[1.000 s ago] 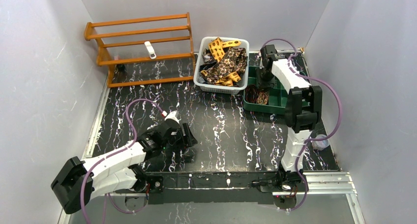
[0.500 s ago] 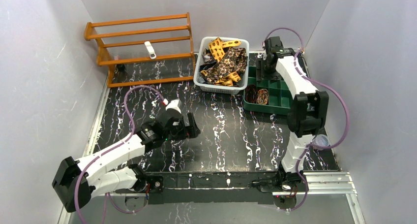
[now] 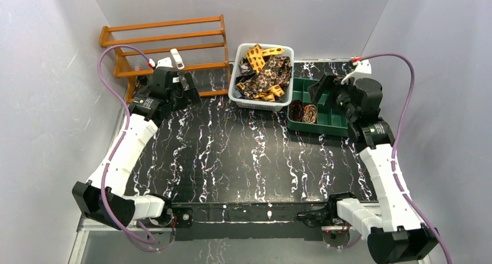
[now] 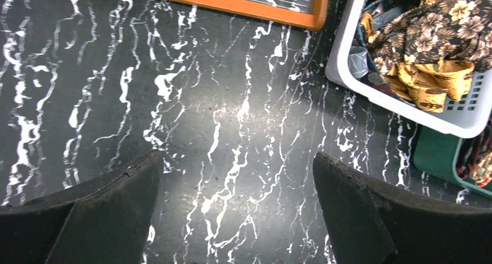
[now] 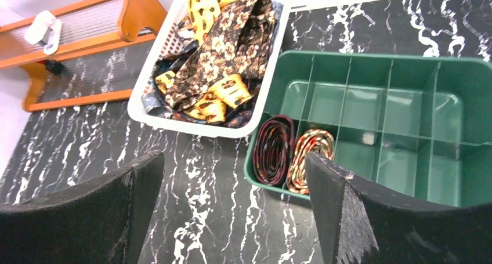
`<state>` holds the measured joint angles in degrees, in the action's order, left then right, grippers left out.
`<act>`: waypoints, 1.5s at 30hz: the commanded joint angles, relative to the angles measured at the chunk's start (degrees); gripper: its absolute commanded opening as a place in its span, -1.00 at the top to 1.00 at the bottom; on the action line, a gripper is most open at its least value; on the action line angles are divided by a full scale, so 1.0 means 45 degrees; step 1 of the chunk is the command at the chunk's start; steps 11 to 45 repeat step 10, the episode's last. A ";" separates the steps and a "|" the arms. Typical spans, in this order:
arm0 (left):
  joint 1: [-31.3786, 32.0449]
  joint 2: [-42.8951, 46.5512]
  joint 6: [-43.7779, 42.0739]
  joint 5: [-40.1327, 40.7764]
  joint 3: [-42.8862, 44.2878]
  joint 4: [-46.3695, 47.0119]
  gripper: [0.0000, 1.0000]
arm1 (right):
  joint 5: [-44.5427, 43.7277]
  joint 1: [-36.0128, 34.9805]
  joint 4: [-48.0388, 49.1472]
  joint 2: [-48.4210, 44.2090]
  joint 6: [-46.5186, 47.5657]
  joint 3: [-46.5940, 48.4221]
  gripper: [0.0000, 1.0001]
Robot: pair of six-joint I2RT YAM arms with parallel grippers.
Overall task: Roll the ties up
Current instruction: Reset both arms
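Observation:
Several loose ties (image 3: 264,72) in brown floral and yellow prints fill a white basket (image 3: 234,96) at the back centre, also seen as ties (image 5: 226,61) in the right wrist view and ties (image 4: 441,38) in the left wrist view. Two rolled ties, a dark red one (image 5: 274,151) and a red-orange one (image 5: 308,156), stand in the near-left compartments of the green divided tray (image 5: 371,58). My left gripper (image 3: 187,91) hangs open over the bare table beside the rack, nothing between its fingers (image 4: 104,212). My right gripper (image 3: 322,94) is open above the tray, holding nothing.
An orange wooden rack (image 3: 168,43) stands at the back left with a white clip (image 3: 177,58) on a shelf. A small white piece (image 5: 368,138) lies in a middle tray compartment. Grey walls close in both sides and the back. The black marbled tabletop (image 3: 255,154) spreads between the arms.
The left arm swung from the front centre to the back left beside the rack. The right arm rose higher above the tray. Both grippers opened wider.

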<state>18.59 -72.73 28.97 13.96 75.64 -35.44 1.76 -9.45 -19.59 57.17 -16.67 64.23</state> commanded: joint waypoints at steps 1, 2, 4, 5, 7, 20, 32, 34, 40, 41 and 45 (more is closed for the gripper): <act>0.0108 0.0327 -0.0418 0.1739 0.1030 -0.2463 -0.97 | 0.0640 0.0029 0.0993 -0.0674 -0.0911 -0.1154 -0.97; 0.0117 0.0538 -0.0328 0.1881 0.0917 -0.2467 -0.97 | 0.0758 0.0030 0.0961 -0.0875 -0.0943 -0.1414 -0.97; 0.0117 0.1041 -0.0249 0.2079 0.0518 -0.2325 -0.97 | 0.0840 0.0027 0.0902 -0.1225 -0.1011 -0.1974 -0.97; 0.0109 0.1323 -0.0315 0.2058 0.0260 -0.2210 -0.97 | 0.0859 0.0030 0.0883 -0.1323 -0.1047 -0.2127 -0.97; 0.0108 0.1887 -0.0466 0.1919 -0.0282 -0.1848 -0.97 | 0.0929 0.0030 0.0794 -0.1357 -0.1089 -0.2276 -0.97; 0.0110 0.2360 -0.0485 0.1918 -0.0801 -0.1418 -0.97 | 0.0830 0.0020 0.0644 -0.1236 -0.1359 -0.2200 -0.97; 0.0110 0.2360 -0.0485 0.1918 -0.0801 -0.1418 -0.97 | 0.0830 0.0020 0.0644 -0.1236 -0.1359 -0.2200 -0.97; 0.0110 0.2360 -0.0485 0.1918 -0.0801 -0.1418 -0.97 | 0.0830 0.0020 0.0644 -0.1236 -0.1359 -0.2200 -0.97; 0.0110 0.2360 -0.0485 0.1918 -0.0801 -0.1418 -0.97 | 0.0830 0.0020 0.0644 -0.1236 -0.1359 -0.2200 -0.97; 0.0110 0.2360 -0.0485 0.1918 -0.0801 -0.1418 -0.97 | 0.0830 0.0020 0.0644 -0.1236 -0.1359 -0.2200 -0.97; 0.0110 0.2360 -0.0485 0.1918 -0.0801 -0.1418 -0.97 | 0.0830 0.0020 0.0644 -0.1236 -0.1359 -0.2200 -0.97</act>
